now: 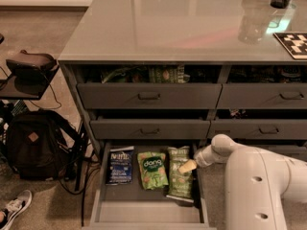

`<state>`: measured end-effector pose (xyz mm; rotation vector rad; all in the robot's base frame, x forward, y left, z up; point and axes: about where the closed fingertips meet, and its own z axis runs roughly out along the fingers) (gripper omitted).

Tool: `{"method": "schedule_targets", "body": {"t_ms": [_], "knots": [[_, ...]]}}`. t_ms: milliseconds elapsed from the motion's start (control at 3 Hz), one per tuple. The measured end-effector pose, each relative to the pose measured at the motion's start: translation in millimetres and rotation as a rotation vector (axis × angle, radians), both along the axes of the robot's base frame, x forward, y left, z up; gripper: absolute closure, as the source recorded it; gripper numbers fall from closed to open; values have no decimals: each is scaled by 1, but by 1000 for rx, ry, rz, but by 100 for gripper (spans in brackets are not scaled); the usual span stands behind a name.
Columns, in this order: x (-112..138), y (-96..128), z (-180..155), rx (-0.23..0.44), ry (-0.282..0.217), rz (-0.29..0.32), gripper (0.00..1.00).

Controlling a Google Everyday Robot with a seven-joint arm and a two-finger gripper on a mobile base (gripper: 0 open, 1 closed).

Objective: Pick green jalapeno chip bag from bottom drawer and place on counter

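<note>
While the arm leans in at lower right, step: reaching for the pick, nothing lifted yet!
Tool [188, 166]: cream tip right over the upper part of the green jalapeno chip bag [178, 185]; spread or pressed together, cannot tell.
Bag: lying flat, rightmost of three in the bottom drawer [144, 212], lower centre.
Next move: by my read, a firm pinch, a lift clear, then up to the surface [168, 28].
Writing: "dang" on the middle bag [152, 169]; white lettering on the blue bag [120, 166], unreadable.
</note>
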<state>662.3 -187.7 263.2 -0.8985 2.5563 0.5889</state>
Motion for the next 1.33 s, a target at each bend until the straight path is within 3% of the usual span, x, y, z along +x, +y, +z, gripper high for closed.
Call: {"method": "schedule_targets", "body": {"t_ms": [333,667,1000,1333], "knots": [[12,4,-17,-13,3,17,0],[20,7,-36,-24,36,26,0],[28,10,-55,1,63,29,0],[28,10,-55,1,63,29,0]]}}
